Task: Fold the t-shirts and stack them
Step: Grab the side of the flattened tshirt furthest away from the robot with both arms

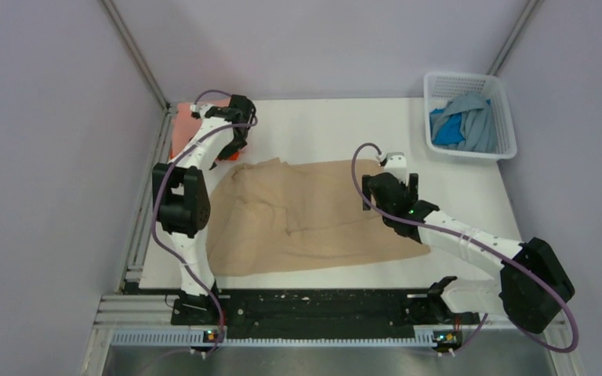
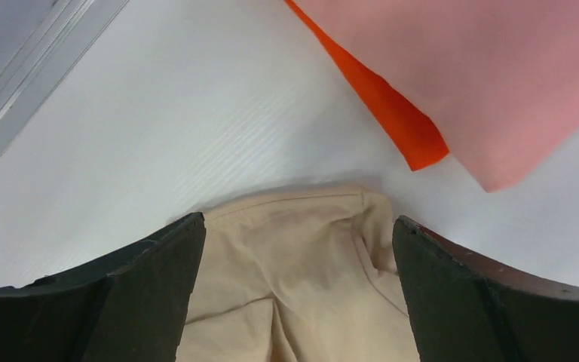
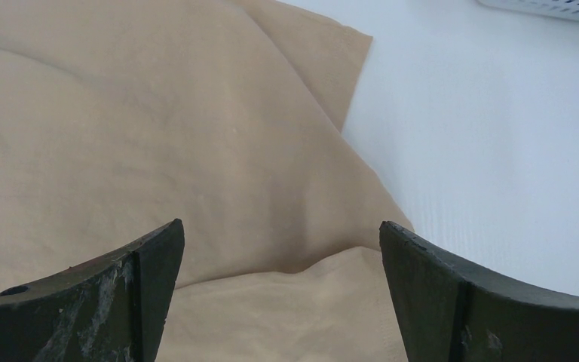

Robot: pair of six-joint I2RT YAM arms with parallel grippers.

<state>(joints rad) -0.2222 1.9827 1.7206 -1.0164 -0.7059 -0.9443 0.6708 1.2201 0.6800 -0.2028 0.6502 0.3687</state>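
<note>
A tan t-shirt (image 1: 306, 215) lies spread and rumpled across the middle of the table. My left gripper (image 1: 239, 147) is open over its far left corner. In the left wrist view (image 2: 299, 226) the tan cloth (image 2: 294, 286) lies between the spread fingers, not pinched. A folded salmon pink shirt (image 2: 490, 75) lies on an orange one (image 2: 396, 117) just beyond; they also show at the table's far left (image 1: 183, 129). My right gripper (image 1: 380, 192) is open over the shirt's right edge, with tan cloth (image 3: 196, 151) under its spread fingers (image 3: 283, 230).
A white lattice basket (image 1: 504, 110) at the far right holds blue and light blue-grey shirts (image 1: 461, 124). Grey walls and metal frame posts close in the table on the left, back and right. A rail runs along the left edge (image 2: 22, 90).
</note>
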